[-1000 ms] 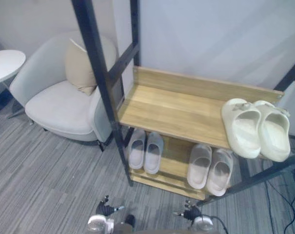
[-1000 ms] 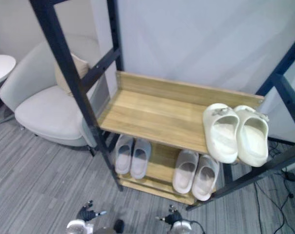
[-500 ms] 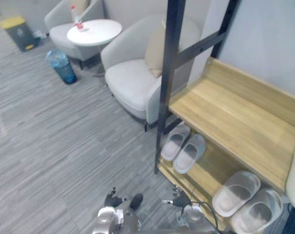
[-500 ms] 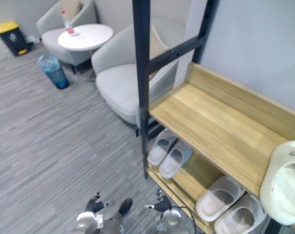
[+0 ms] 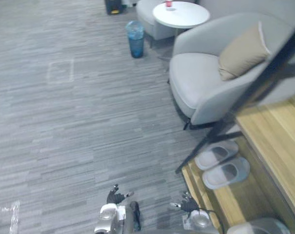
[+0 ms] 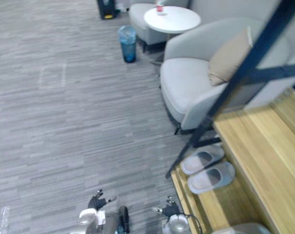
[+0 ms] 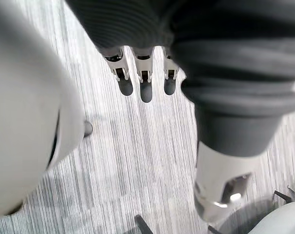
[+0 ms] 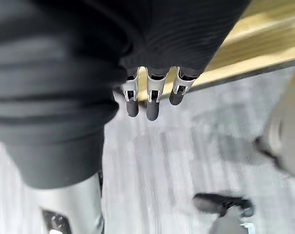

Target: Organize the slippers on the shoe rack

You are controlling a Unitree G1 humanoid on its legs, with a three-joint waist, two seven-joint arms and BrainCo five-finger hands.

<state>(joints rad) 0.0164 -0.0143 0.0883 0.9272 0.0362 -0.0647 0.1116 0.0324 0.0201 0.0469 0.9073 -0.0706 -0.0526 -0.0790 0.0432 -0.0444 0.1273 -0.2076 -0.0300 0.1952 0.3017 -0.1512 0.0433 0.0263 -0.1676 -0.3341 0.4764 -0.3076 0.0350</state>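
The whole view has swung to the robot's left since half a second ago: the head has turned, and the rack's things keep their places. The left hand [image 7: 146,90] and the right hand [image 8: 152,109] hang low at the robot's sides, fingers loosely straight and holding nothing. Just past the right hand stands the shoe rack [image 5: 279,129], where a pair of grey slippers [image 5: 226,172] lies side by side on the lower shelf, with a pale slipper [image 5: 264,227] further along it. That pair looks settled; whether any are left to fetch I cannot tell. The rack's dark post [image 5: 257,87] and the armchair [image 5: 201,83] crowd the right side — the grey floor [image 5: 64,122] to the left gives open room, up to the bin [image 5: 135,38] and the round table [image 5: 181,13].
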